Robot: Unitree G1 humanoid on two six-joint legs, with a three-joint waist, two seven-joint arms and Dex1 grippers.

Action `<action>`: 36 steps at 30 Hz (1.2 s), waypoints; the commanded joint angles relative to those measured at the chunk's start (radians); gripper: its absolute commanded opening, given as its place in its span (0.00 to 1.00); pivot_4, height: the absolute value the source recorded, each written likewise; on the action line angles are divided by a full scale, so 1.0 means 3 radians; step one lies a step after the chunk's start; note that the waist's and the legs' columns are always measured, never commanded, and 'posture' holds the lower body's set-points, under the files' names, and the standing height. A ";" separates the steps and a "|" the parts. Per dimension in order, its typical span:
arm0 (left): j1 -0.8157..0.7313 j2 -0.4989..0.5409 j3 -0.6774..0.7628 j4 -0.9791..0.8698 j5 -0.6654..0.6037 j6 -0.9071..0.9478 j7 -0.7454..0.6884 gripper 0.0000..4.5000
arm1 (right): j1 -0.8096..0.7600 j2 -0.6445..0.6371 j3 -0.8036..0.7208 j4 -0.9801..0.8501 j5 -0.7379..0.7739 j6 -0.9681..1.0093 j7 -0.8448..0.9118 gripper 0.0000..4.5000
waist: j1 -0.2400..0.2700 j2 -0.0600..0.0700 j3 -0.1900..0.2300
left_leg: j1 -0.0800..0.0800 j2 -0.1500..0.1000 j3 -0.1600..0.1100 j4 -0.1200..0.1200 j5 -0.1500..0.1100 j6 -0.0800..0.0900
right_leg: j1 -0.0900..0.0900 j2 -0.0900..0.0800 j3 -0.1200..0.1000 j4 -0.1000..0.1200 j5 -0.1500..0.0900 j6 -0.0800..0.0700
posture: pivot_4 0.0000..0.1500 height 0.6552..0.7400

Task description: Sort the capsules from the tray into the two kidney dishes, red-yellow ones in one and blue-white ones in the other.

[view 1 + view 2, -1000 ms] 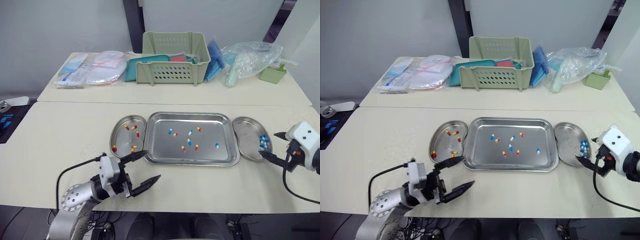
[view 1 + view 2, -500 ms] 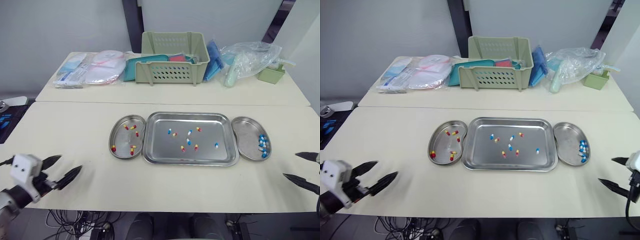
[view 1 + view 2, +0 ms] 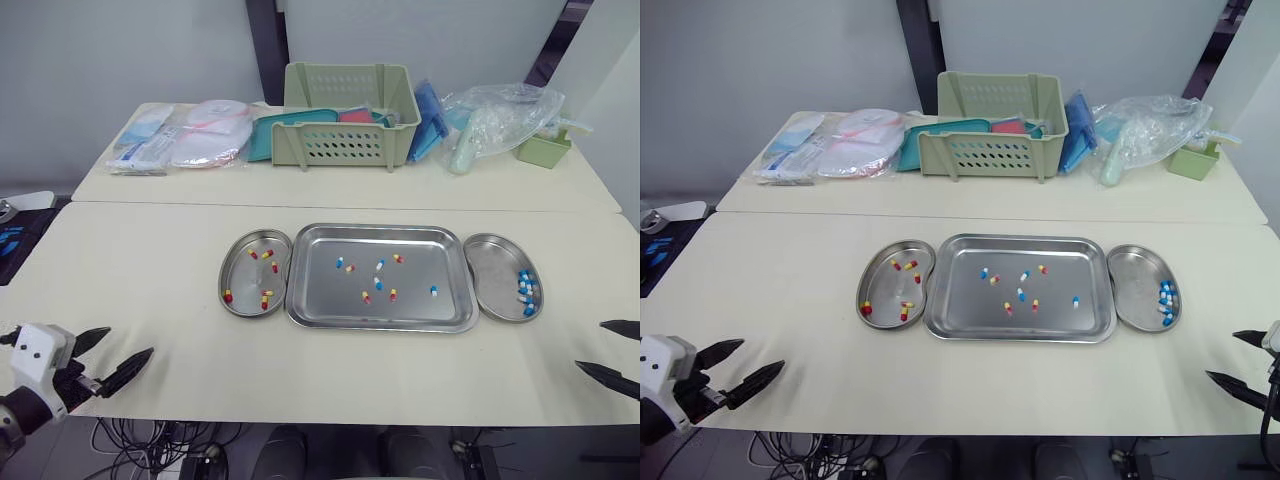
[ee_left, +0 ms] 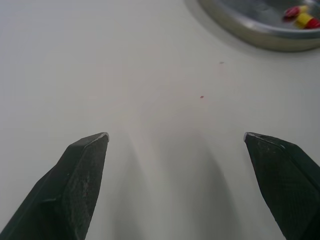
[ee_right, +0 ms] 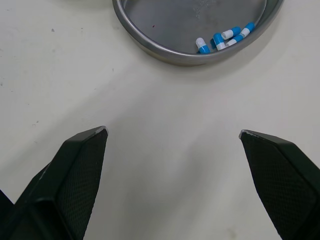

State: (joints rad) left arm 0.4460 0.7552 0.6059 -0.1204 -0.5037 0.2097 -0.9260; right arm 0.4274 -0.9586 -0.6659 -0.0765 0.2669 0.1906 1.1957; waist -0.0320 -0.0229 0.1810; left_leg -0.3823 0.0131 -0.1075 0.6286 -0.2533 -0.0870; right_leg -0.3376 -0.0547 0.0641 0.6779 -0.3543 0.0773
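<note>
A steel tray (image 3: 320,312) in the middle of the table holds several loose red-yellow and blue-white capsules (image 3: 378,283). The left kidney dish (image 3: 235,250) holds several red-yellow capsules (image 3: 266,296). The right kidney dish (image 3: 490,290) holds several blue-white capsules (image 3: 525,291), seen close in the right wrist view as blue-white capsules (image 5: 223,39). My left gripper (image 3: 112,357) stands open at the table's near left edge, empty. My right gripper (image 3: 612,352) stands open at the near right edge, empty, a short way from the right dish (image 5: 150,47).
On the far table stand a green slotted basket (image 3: 350,125), packaged supplies (image 3: 185,140), a clear plastic bag (image 3: 500,115) and a small green box (image 3: 545,150). A seam separates the two tables. Bare tabletop lies in front of the tray.
Both grippers have pulled away from the dishes to the table's near outer edges. The left went far left, the right far right. Both remain open and empty.
</note>
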 commanded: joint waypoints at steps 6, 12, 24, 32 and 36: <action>0.0057 -0.0167 -0.0544 -0.1427 -0.0341 0.0374 0.0086 1.00 | 0.0108 0.0037 -0.0105 -0.0051 0.0049 -0.0027 -0.0032 1.00 | 0.0003 0.0002 0.0000 | 0.0000 0.0000 0.0001 0.0001 0.0000 0.0000 | 0.0002 0.0000 0.0002 0.0000 0.0000 0.0000 | 1.00 1.00; -0.0256 -0.0392 -0.1066 -0.1569 -0.0288 0.0495 0.0319 1.00 | 0.0150 0.0038 -0.0124 -0.0122 0.0059 0.0002 -0.0046 1.00 | 0.0000 0.0004 -0.0002 | 0.0002 -0.0001 0.0002 0.0002 0.0000 0.0000 | 0.0003 0.0000 0.0003 0.0000 0.0000 0.0000 | 1.00 1.00; -0.0326 -0.0665 -0.1464 -0.1076 0.0038 0.0011 0.0192 1.00 | 0.0142 -0.0093 -0.0144 -0.0964 0.0515 0.0571 0.0094 1.00 | 0.0000 0.0004 -0.0002 | 0.0002 -0.0002 0.0001 0.0002 0.0000 0.0000 | 0.0003 0.0001 0.0002 0.0000 0.0000 0.0000 | 1.00 1.00; -0.0431 -0.0786 -0.1661 -0.0925 0.0151 -0.0255 0.0162 1.00 | -0.0940 0.0016 0.0950 -0.1967 0.0996 0.1362 -0.0705 1.00 | 0.0004 0.0000 0.0000 | 0.0001 -0.0001 -0.0002 0.0003 0.0000 0.0000 | 0.0003 0.0001 -0.0001 0.0002 0.0000 0.0001 | 1.00 1.00; -0.0475 -0.0824 -0.1713 -0.0927 0.0173 -0.0266 0.0201 1.00 | -0.1726 0.0325 0.1729 -0.2054 0.0894 0.1766 -0.1264 1.00 | 0.0004 -0.0002 0.0001 | -0.0001 -0.0001 -0.0005 0.0004 0.0000 0.0000 | 0.0002 0.0001 -0.0003 0.0001 0.0000 0.0001 | 1.00 1.00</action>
State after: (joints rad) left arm 0.3049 0.5138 0.0952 -0.3833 -0.4548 0.1438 -0.8739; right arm -0.0431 -0.8839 -0.2089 -0.6655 0.5397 0.6822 0.8830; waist -0.0309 -0.0235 0.1811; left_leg -0.3829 0.0127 -0.1091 0.6299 -0.2532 -0.0871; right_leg -0.3372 -0.0544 0.0630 0.6782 -0.3542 0.0775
